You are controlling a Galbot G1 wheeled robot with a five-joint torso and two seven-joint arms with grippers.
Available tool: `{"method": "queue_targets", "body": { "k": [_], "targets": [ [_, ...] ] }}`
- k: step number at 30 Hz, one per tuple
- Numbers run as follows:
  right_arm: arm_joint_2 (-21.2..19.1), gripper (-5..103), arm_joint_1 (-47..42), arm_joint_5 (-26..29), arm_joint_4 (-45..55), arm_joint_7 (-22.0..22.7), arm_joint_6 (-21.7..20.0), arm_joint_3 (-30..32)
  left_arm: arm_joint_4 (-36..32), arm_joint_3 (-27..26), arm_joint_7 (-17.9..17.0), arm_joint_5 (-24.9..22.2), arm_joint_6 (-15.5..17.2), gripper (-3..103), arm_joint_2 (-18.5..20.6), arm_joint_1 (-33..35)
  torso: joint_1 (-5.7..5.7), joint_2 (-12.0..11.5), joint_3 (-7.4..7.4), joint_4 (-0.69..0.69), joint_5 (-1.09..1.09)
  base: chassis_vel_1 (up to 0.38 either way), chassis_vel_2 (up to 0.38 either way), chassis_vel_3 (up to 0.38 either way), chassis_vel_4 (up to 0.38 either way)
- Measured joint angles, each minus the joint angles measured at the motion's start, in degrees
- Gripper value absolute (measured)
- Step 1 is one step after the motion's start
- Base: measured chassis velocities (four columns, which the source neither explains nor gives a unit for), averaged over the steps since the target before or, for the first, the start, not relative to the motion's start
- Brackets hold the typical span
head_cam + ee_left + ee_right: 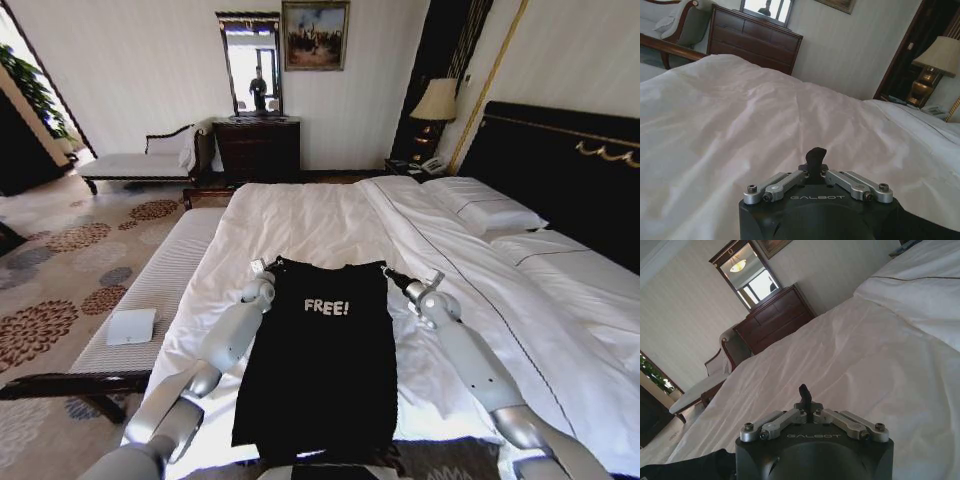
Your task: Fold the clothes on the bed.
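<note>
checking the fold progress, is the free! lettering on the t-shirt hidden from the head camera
No, the white FREE! lettering shows face-up on the black T-shirt, which lies flat on the bed between the left gripper and right gripper.

T-shirt [320, 370] hem cut off at bottom edge, head view.

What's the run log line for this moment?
left gripper: shut on T-shirt top corner | right gripper: shut on other corner | T-shirt: flat on bed

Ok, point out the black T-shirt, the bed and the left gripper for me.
black T-shirt [320, 375]: head view, on the plain fabric below the lettering.
bed [320, 215]: head view, on bare white duvet beyond the shirt.
left gripper [268, 266]: head view, at the shirt's top corner.
</note>
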Motion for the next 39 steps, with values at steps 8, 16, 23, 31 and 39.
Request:
{"method": "queue_targets", "body": {
  "k": [8,16,23,31,39],
  "targets": [
    [0.39,1,6.95,-0.60,-5.35,1.43,1.32,-8.02,-0.04,-0.16,-0.41,-0.59,0.00,2,1.79,-0.92,0.01,0.00,0.01,0.03,0.00,0.000,0.000,0.000,0.000],
    [2.44,1,12.06,-1.55,-11.83,1.31,2.07,-11.64,2.69,-1.43,-0.44,-0.33,0.00,2,2.19,-2.99,0.01,0.00,0.01,0.01,0.00,0.000,0.000,0.000,0.000],
    [3.99,1,16.82,-3.51,-18.60,-0.23,3.33,-13.72,4.56,-1.01,-0.37,0.11,0.00,2,1.73,-4.24,0.01,0.00,0.01,0.01,0.01,0.000,0.000,0.000,0.000],
    [6.17,1,22.85,-5.48,-24.79,-1.67,4.47,-15.86,12.69,0.20,1.76,1.41,-0.17,2,-1.62,-9.48,0.01,0.00,0.00,-0.01,0.01,0.000,0.000,0.000,0.000],
    [9.14,1,26.18,-7.13,-31.01,-2.24,5.70,-16.35,19.75,0.95,3.98,2.26,-0.58,2,-4.49,-13.31,0.01,0.00,0.00,0.02,0.01,0.000,0.000,0.000,0.000]
  ]
}}
